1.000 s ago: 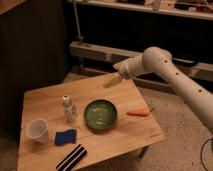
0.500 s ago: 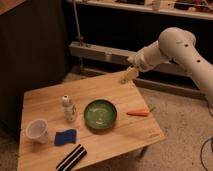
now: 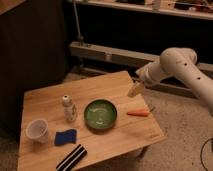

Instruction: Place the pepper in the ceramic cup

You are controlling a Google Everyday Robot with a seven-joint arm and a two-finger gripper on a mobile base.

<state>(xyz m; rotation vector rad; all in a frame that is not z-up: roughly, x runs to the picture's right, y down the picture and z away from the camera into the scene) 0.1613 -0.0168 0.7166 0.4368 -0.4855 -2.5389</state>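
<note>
The pepper (image 3: 137, 113), a small slender orange-red piece, lies on the wooden table (image 3: 112, 86) near its right edge, just right of the green bowl (image 3: 100, 114). The white ceramic cup (image 3: 37, 130) stands upright at the table's front left corner. My gripper (image 3: 134, 91) hangs on the white arm over the right edge of the table. It is well above and slightly behind the pepper, open and holding nothing.
A small white bottle (image 3: 69, 108) stands left of the bowl. A blue sponge (image 3: 65, 136) lies beside the cup, and a black-and-white striped item (image 3: 73, 157) lies at the front edge. A dark cabinet and a metal rail stand behind the table.
The arm has swung right and down, carrying the gripper from above the table's back edge to its right edge over the pepper. Nothing on the table has moved.
</note>
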